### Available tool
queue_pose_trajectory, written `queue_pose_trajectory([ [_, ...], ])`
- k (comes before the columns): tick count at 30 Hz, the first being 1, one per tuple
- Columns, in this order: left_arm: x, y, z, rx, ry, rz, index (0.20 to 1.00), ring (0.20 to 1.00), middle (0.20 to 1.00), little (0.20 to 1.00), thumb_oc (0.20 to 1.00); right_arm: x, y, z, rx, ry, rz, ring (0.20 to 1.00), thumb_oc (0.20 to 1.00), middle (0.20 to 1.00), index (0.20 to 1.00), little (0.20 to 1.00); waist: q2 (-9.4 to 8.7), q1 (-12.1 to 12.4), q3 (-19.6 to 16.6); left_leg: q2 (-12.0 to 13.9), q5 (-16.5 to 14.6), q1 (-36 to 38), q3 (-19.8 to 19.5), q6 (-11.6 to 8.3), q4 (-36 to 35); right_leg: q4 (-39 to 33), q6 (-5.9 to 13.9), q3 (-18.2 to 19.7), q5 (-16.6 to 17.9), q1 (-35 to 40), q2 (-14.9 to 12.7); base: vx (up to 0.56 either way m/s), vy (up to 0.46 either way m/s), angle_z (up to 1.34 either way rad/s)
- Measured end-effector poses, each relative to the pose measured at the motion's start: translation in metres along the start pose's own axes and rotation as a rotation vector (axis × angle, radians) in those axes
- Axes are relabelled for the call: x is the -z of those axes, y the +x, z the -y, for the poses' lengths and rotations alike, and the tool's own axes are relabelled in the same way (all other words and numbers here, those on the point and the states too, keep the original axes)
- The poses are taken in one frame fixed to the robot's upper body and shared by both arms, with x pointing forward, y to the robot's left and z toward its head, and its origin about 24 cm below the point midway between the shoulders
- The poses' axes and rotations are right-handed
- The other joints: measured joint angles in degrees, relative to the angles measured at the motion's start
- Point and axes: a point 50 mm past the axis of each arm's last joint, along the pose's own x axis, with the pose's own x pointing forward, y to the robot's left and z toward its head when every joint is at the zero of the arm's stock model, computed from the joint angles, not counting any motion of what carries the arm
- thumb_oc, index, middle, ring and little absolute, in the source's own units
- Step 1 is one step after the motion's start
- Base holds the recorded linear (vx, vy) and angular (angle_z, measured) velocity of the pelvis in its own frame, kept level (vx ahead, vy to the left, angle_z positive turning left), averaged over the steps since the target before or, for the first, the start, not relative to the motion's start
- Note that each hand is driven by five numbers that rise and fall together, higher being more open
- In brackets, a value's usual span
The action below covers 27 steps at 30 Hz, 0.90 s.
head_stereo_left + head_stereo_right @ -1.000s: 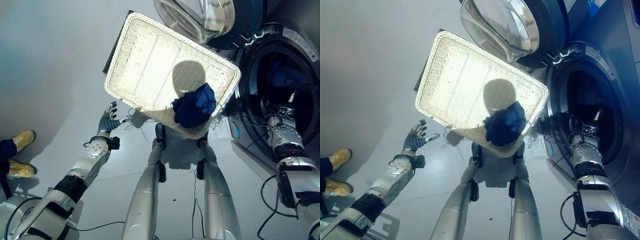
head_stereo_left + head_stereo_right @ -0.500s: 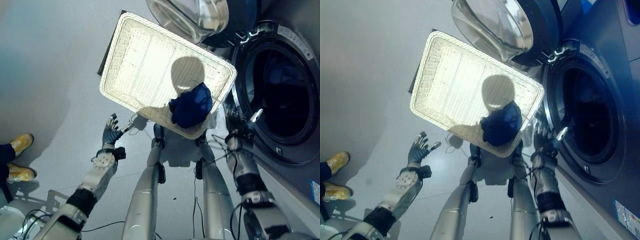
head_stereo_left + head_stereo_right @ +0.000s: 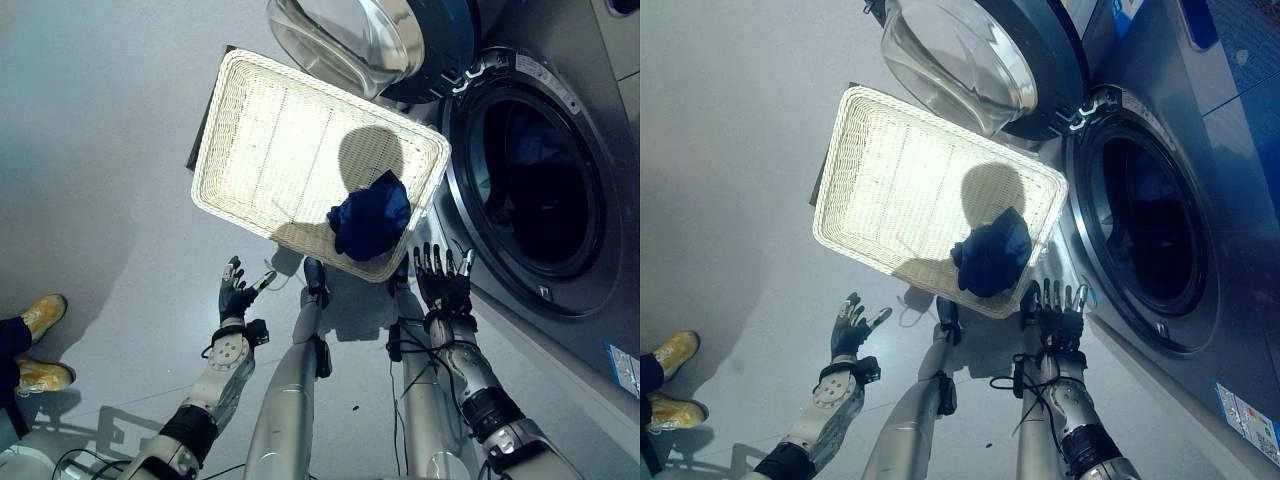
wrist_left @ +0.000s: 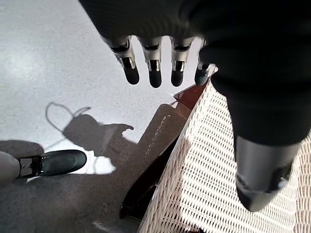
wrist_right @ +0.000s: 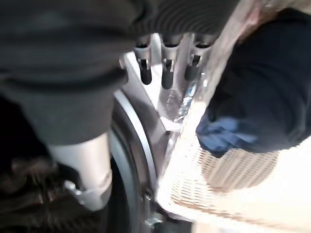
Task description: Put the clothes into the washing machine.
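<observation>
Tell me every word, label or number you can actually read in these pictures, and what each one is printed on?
None can be read.
Washing machine, white sticker on its lower front: print too small to read.
Washing machine, strip label on the rim above the drum opening: print too blurred to read.
White basket, dark blue garment, left hand, right hand: no print visible.

The basket [image 3: 270,150] is pale woven wicker; the garment [image 3: 368,222] is soft blue cloth; the washer door [image 3: 345,40] is glossy glass.
</observation>
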Motion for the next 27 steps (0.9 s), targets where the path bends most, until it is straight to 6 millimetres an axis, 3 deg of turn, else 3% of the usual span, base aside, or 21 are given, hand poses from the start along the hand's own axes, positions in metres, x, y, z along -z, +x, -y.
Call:
queue_pose_trajectory([
  [1, 0.007, -0.001, 0.001, -0.026, -0.032, -0.036, 1.0, 1.0, 1.0, 1.0, 1.0, -0.009, -0.003, -0.021, -0.102, -0.529, 0.093, 1.0, 1.0, 1.0, 1.0, 1.0, 0.0, -0.01, 0.0, 0.01, 0.03, 0.12, -0.44, 0.02, -0.03, -0.14, 0.01, -0.3, 0.0, 0.43, 0.0, 0.0, -0.006, 0.06],
  [2, 0.007, -0.001, 0.001, -0.026, -0.032, -0.036, 1.0, 1.0, 1.0, 1.0, 1.0, -0.009, -0.003, -0.021, -0.102, -0.529, 0.093, 1.0, 1.0, 1.0, 1.0, 1.0, 0.0, -0.01, 0.0, 0.01, 0.03, 0.12, -0.44, 0.02, -0.03, -0.14, 0.01, -0.3, 0.0, 0.43, 0.0, 0.0, -0.026, 0.18],
  [3, 0.012, 0.0, -0.001, -0.044, -0.051, -0.064, 1.0, 1.0, 1.0, 1.0, 1.0, -0.019, -0.009, -0.055, -0.292, -1.037, 0.32, 1.0, 1.0, 1.0, 1.0, 1.0, 0.0, 0.05, 0.0, 0.17, 0.41, -0.08, -1.53, -0.01, 0.01, -0.13, 0.07, -1.32, -0.15, 0.73, 0.06, 0.0, -0.013, 0.14],
  [4, 0.012, 0.0, -0.001, -0.044, -0.051, -0.064, 1.0, 1.0, 1.0, 1.0, 1.0, -0.019, -0.009, -0.055, -0.292, -1.037, 0.32, 1.0, 1.0, 1.0, 1.0, 1.0, 0.0, 0.05, 0.0, 0.17, 0.41, -0.08, -1.53, -0.01, 0.01, -0.13, 0.07, -1.32, -0.15, 0.73, 0.06, 0.0, -0.019, 0.23],
  [6, 0.017, 0.001, -0.009, -0.052, -0.049, -0.09, 1.0, 1.0, 1.0, 1.0, 1.0, -0.036, -0.005, -0.086, -0.47, -1.461, 0.654, 1.0, 1.0, 1.0, 1.0, 1.0, 0.0, 1.25, 0.0, 0.54, 0.61, -0.09, -2.92, -0.37, 0.25, 0.26, -0.23, -2.58, -0.82, 1.35, 0.32, 0.01, -0.03, 0.2],
  [8, 0.024, 0.001, -0.019, -0.07, -0.039, -0.117, 1.0, 1.0, 1.0, 1.0, 1.0, -0.045, 0.001, -0.099, -0.548, -1.62, 0.796, 1.0, 1.0, 1.0, 1.0, 1.0, 0.03, 2.3, -0.01, 0.69, 0.71, -0.36, -3.44, -0.49, 0.51, 1.08, -0.32, -3.44, -1.45, 1.41, 0.3, 0.02, -0.037, 0.2],
  [11, 0.035, 0.0, -0.03, -0.072, -0.008, -0.163, 1.0, 1.0, 1.0, 1.0, 1.0, -0.054, 0.011, -0.101, -0.563, -1.809, 0.9, 1.0, 1.0, 1.0, 1.0, 1.0, 0.05, 2.77, -0.01, 0.69, 0.83, -0.65, -4.69, -0.64, 1.21, 2.87, -0.39, -3.85, -2.88, 1.43, 0.21, 0.0, -0.028, 0.28],
  [15, 0.037, 0.002, -0.038, -0.053, 0.024, -0.175, 1.0, 1.0, 1.0, 1.0, 1.0, -0.041, 0.022, -0.102, -0.611, -1.962, 0.906, 1.0, 1.0, 1.0, 1.0, 1.0, 0.07, 3.53, 0.01, 0.69, 1.29, -1.24, -6.31, -0.69, 1.67, 6.11, -0.38, -4.64, -5.35, 1.15, 0.03, -0.01, -0.029, 0.34],
  [19, 0.029, 0.009, -0.037, -0.011, 0.058, -0.151, 1.0, 1.0, 1.0, 1.0, 1.0, -0.025, 0.032, -0.09, -0.672, -2.142, 0.777, 1.0, 1.0, 1.0, 1.0, 1.0, 0.07, 4.37, 0.01, 0.63, 1.48, -2.36, -7.82, -1.04, 1.98, 8.6, -0.27, -4.88, -7.2, 0.11, -0.17, 0.0, -0.033, 0.22],
  [22, 0.026, 0.014, -0.036, -0.006, 0.06, -0.154, 1.0, 1.0, 1.0, 1.0, 1.0, -0.024, 0.046, -0.083, -0.626, -2.256, 0.674, 1.0, 1.0, 1.0, 1.0, 1.0, 0.08, 5.56, 0.01, 0.57, 1.73, -2.9, -7.95, -1.05, 2.11, 9.06, -0.22, -5.01, -7.39, -0.43, -0.2, 0.0, -0.022, 0.08],
  [27, 0.012, 0.026, -0.03, 0.02, 0.069, -0.122, 1.0, 1.0, 1.0, 1.0, 1.0, -0.038, 0.07, -0.038, -0.303, -2.476, 0.273, 1.0, 1.0, 1.0, 1.0, 1.0, 0.26, 7.11, 0.07, 0.69, 2.43, -3.6, -9.25, -1.38, 1.92, 9.17, -0.33, -6.38, -7.57, -0.59, -0.19, 0.0, -0.035, 0.09],
])
